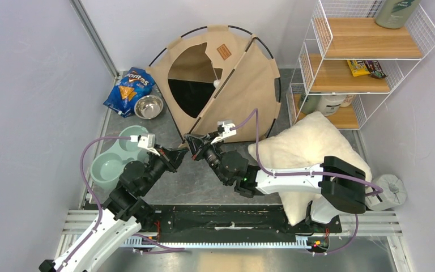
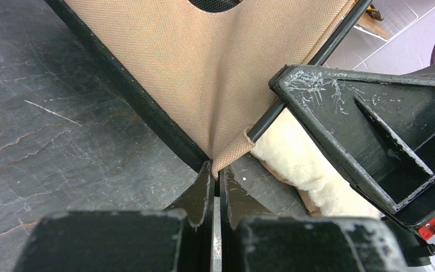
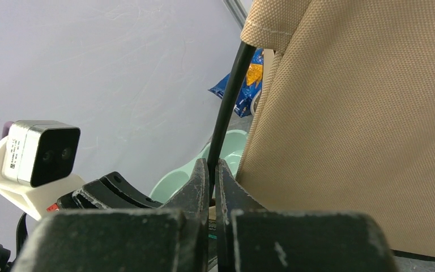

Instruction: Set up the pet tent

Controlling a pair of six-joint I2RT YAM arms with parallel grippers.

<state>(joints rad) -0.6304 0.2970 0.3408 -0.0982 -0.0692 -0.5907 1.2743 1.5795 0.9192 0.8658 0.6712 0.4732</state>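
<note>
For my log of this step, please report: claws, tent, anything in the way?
Left claw shut on tent corner. Right claw shut on its black pole. Tent upright. Pillow lies well to the right of that corner.

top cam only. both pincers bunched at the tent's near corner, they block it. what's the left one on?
Observer: In the left wrist view, the left pincer is shut on the very tip of the pet tent, at its bottom fabric corner.
Operator: right one?
Observer: In the right wrist view, the right pincer is shut on the bare black pole, just below where it leaves the sleeve.
Operator: pole end in the corner?
Observer: In the left wrist view, the pole runs down to the tan corner tab, right above the left fingertips. I can't tell whether it is seated.
</note>
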